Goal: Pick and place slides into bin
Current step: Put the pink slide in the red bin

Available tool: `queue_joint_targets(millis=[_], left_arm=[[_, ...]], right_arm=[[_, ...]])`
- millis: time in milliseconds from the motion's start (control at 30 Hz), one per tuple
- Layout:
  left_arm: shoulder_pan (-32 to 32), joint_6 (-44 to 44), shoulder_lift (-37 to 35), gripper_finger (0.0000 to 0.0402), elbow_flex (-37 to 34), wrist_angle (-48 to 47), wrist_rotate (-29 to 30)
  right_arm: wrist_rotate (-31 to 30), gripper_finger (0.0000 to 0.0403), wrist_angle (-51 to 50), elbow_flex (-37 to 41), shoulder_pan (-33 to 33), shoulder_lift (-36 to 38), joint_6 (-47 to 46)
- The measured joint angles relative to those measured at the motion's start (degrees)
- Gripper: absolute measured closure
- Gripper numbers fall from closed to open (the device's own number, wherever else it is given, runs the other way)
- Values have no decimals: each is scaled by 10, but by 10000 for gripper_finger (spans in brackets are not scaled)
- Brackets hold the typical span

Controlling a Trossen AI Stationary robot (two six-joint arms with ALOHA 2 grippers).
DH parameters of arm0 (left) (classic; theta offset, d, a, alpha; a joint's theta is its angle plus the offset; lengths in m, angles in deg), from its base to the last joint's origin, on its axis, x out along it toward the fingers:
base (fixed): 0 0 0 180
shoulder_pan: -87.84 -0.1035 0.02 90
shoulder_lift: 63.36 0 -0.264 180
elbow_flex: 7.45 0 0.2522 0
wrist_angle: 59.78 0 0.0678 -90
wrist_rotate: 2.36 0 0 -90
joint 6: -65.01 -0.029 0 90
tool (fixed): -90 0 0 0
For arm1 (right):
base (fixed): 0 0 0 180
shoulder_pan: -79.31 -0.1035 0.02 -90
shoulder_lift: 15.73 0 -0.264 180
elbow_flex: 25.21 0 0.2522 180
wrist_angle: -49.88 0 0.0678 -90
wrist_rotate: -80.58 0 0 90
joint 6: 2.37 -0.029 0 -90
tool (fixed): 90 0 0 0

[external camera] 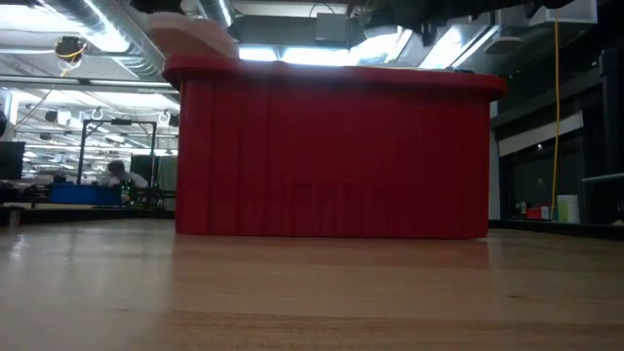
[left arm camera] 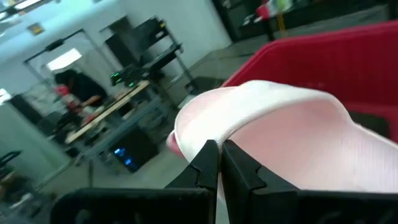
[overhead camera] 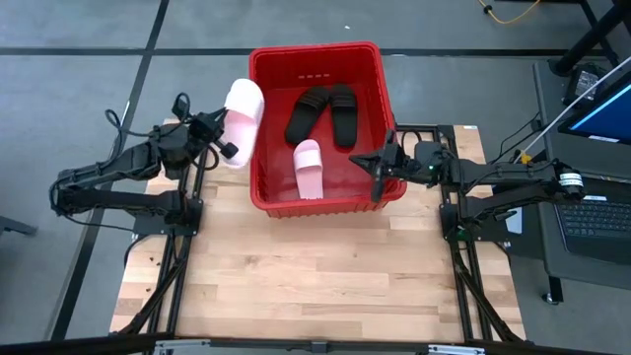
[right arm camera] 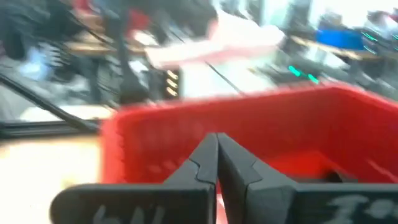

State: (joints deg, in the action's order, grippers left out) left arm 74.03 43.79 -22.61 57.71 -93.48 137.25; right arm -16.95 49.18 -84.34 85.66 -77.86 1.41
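The red bin [overhead camera: 264, 69] stands at the table's far middle. In it lie two black slides [overhead camera: 322, 111] and one pale pink slide [overhead camera: 310, 168]. My left gripper [overhead camera: 223, 145] is shut on the second pink slide [overhead camera: 243, 120], raised beside the bin's left wall at rim height; it also shows in the left wrist view [left arm camera: 280, 134], the low view [external camera: 190, 36] and the right wrist view [right arm camera: 217, 40]. My right gripper [overhead camera: 376, 164] is shut and empty at the bin's right wall. My left gripper pinches the pink slide by its left side edge [left arm camera: 214, 163], about mid-length, between the two fingers. The fingers come level from the table's left. The slide is lifted clear of the table and lies crosswise at the fingertips along the bin's left wall.
The bare wooden tabletop [overhead camera: 315, 276] lies near of the bin. A laptop [overhead camera: 601, 212] and a monitor stand beyond the table's right edge. Cables hang by the left arm [overhead camera: 118, 182].
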Motion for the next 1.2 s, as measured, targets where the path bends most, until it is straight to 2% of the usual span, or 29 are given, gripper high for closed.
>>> queue_joint_targets(millis=[133, 333, 533, 700, 833, 900, 1033, 1200], left_arm=[[35, 8, 7, 399, 0, 35, -2], [91, -33, 47, 399, 0, 123, 52], [124, -51, 112, 399, 0, 203, 102], [147, -53, 163, 399, 0, 283, 132], [169, -82, 196, 399, 0, 337, 177], [182, -100, 207, 399, 0, 367, 187], [205, -134, 223, 399, 0, 421, 188], [229, -146, 226, 399, 0, 446, 189]], right_arm=[[20, 392, 38, -4, -5, 0, 11], [0, 398, -37, -84, -33, -21, 48], [-56, 399, -154, -222, -58, -87, 73], [-69, 395, -243, -345, -72, -160, 74], [-143, 386, -328, -440, -87, -217, 74], [-160, 385, -369, -484, -92, -244, 75], [-162, 384, -405, -559, -101, -294, 75], [-161, 382, -428, -632, -112, -346, 106]])
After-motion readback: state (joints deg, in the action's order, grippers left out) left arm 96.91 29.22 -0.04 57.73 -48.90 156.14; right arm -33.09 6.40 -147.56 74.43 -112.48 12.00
